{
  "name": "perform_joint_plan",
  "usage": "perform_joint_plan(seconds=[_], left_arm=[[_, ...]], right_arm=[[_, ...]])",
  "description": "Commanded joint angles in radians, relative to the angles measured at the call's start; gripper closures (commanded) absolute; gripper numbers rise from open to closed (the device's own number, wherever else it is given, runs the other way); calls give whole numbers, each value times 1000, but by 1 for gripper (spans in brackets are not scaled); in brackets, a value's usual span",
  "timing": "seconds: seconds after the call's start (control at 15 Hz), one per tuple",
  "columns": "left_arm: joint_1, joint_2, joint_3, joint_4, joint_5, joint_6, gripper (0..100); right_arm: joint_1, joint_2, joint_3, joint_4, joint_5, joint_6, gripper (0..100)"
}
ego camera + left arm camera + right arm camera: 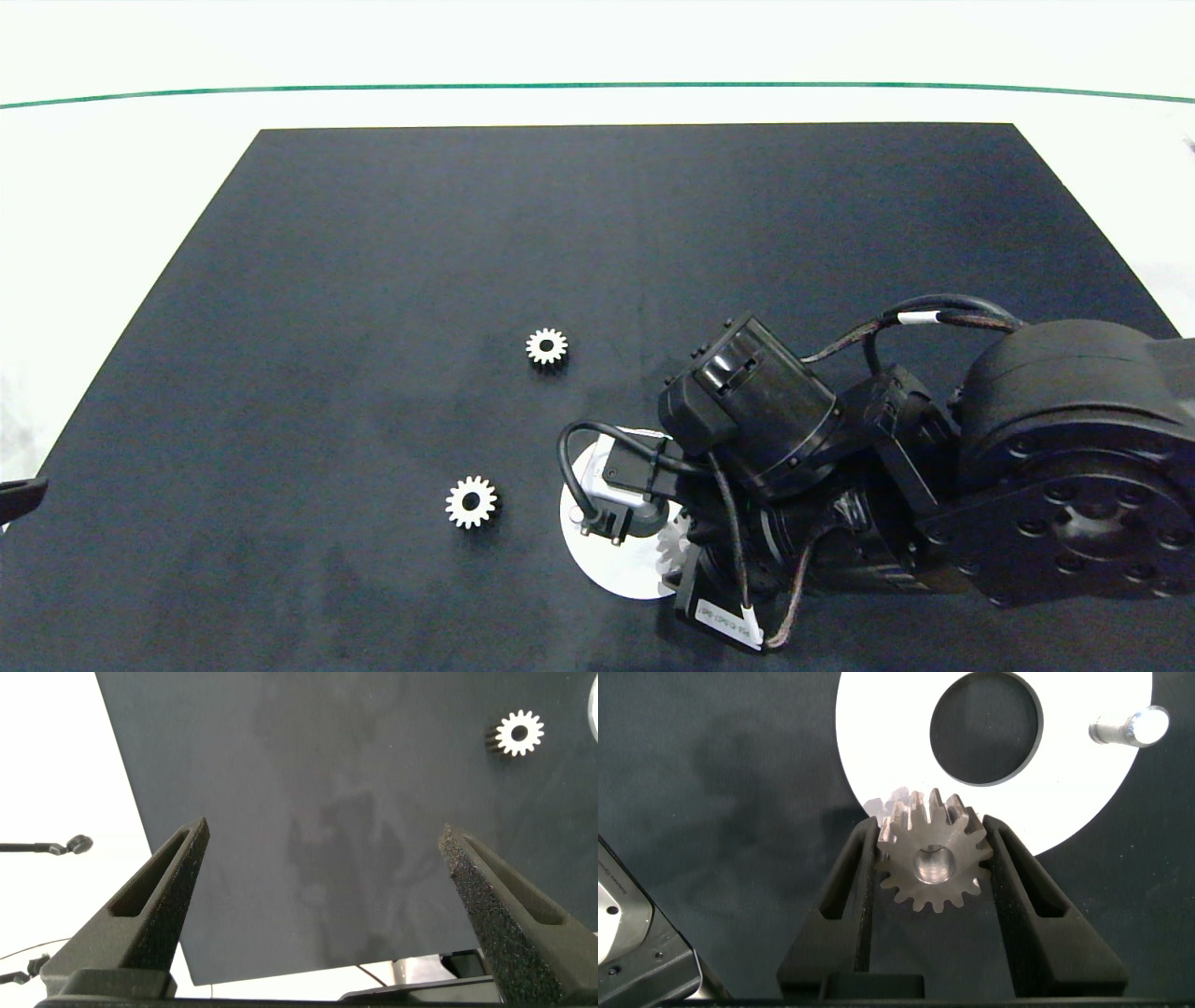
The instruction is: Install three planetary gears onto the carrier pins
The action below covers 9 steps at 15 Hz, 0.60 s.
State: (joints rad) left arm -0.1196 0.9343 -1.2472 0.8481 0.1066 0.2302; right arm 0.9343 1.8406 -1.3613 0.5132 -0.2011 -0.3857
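Observation:
My right gripper [932,831] is shut on a planetary gear [932,863], a small silvery toothed wheel held by its rim at the edge of the white carrier disc [887,737]. One carrier pin [1132,728] stands on the disc beyond its large centre hole; the other pins are hidden. In the head view the right arm covers most of the disc [611,560], and the held gear [673,553] peeks out beside it. Two more planetary gears [546,346] [471,501] lie flat on the mat to the disc's left. My left gripper [322,831] is open over the mat's left edge, with a loose gear [519,734] far ahead of it.
A black mat [373,280] covers the white table, with a green line [597,87] along the far side. The right arm's bulky joints [1064,457] fill the mat's right front corner. A tip of the left arm [19,499] shows at the left edge.

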Motion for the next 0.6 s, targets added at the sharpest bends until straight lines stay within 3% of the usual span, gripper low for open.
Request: perform_joint_plan(seconds=[0.07,0.6], left_arm=[[-2,0,0,5,1,1,0],[-2,0,0,12,1,3,0]], right_arm=[[0,-8,4,8,-1,-2,72],[-6,-8,5,10,-3,-2,72]])
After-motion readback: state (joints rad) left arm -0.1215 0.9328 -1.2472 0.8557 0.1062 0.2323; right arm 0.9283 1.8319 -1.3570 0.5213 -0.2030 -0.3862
